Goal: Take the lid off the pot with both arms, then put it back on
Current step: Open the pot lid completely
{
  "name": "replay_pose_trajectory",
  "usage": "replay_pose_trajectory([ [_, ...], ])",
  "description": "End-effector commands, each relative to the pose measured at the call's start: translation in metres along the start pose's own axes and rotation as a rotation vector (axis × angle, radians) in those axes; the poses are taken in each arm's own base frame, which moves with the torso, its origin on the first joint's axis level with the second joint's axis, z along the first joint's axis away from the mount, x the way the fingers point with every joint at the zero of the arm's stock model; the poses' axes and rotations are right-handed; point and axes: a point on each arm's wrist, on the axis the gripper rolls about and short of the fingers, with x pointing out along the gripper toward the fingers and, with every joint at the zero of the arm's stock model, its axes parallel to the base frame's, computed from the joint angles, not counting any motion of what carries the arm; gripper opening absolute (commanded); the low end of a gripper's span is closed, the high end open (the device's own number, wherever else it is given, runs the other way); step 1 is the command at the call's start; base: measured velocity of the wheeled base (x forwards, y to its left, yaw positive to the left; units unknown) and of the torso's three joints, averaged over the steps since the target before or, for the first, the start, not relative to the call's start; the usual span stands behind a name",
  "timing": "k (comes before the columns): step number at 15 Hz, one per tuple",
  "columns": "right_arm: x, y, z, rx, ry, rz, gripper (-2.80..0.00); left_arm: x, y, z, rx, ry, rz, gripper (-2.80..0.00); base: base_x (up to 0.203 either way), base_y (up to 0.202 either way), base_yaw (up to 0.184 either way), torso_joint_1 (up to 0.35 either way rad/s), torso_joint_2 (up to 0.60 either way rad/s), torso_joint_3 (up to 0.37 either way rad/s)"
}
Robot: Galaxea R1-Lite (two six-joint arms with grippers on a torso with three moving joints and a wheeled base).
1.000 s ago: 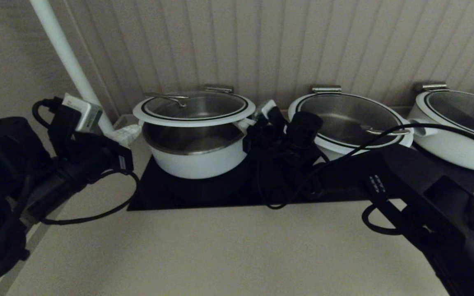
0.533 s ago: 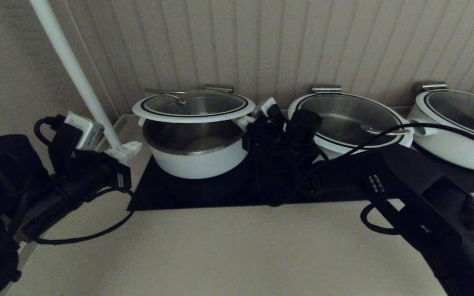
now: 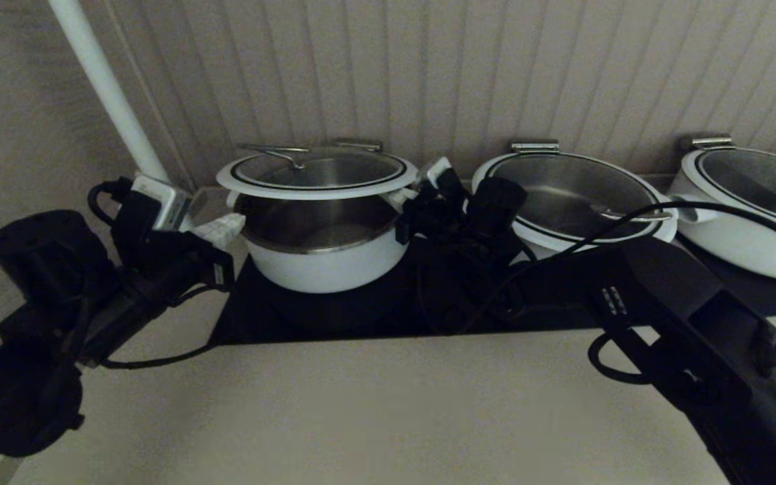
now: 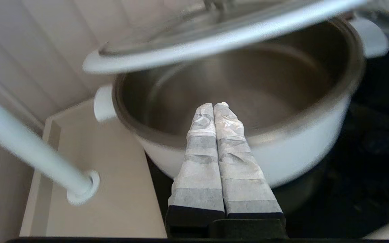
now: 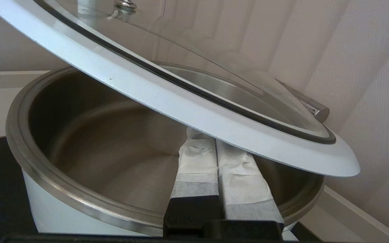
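The lid [image 3: 320, 172], glass with a white rim, is held tilted above the pot [image 3: 324, 259], hinged at the rear. My right gripper [image 3: 403, 197] is shut, and its fingers lie under the lid's right rim, over the pot's edge. In the right wrist view the lid [image 5: 167, 98] rests on the fingers [image 5: 198, 158] above the pot [image 5: 79, 202]. My left gripper [image 3: 223, 229] is shut and empty, just left of the pot and below the lid's rim. In the left wrist view the gripper [image 4: 214, 105] points at the pot's wall [image 4: 299, 148], under the lid [image 4: 214, 40].
Two like white pots [image 3: 566, 195] [image 3: 745, 202] stand to the right on the black cooktop [image 3: 334, 316]. A white pole [image 3: 108, 87] rises behind my left arm. A ribbed wall stands close behind the pots. Beige counter lies in front.
My left arm dipped back, then swung forward and right; its gripper is now closer to the pot's left side. The lid stays raised on my right gripper.
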Motion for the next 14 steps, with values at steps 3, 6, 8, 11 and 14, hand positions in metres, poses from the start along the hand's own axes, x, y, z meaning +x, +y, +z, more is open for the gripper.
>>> replay_pose_trajectory([
  [3, 0.0, 0.001, -0.001, -0.003, -0.005, 0.003, -2.8, 0.013, 0.001, -0.005, 0.003, -0.003, 0.0, -2.8, 0.0, 0.0, 0.0, 0.0, 0.0, 0.0],
  [6, 0.0, 0.001, -0.001, -0.003, -0.005, 0.003, -2.8, 0.017, 0.0, -0.008, 0.002, 0.004, -0.002, -2.8, 0.0, 0.0, 0.0, 0.0, 0.0, 0.0],
  [8, 0.0, 0.001, -0.001, -0.003, -0.006, 0.002, -2.8, 0.022, 0.001, -0.007, 0.004, -0.005, 0.001, -2.8, 0.0, 0.0, 0.0, 0.0, 0.0, 0.0],
  [11, 0.0, 0.001, 0.0, -0.004, -0.009, 0.002, -2.8, 0.031, 0.002, -0.006, 0.006, -0.02, 0.006, -2.8, 0.0, 0.0, 0.0, 0.0, 0.0, 0.0],
  [14, 0.0, 0.001, -0.001, -0.004, -0.009, 0.002, -2.8, 0.032, 0.002, -0.008, 0.003, -0.015, 0.004, -2.8, 0.0, 0.0, 0.0, 0.0, 0.0, 0.0],
])
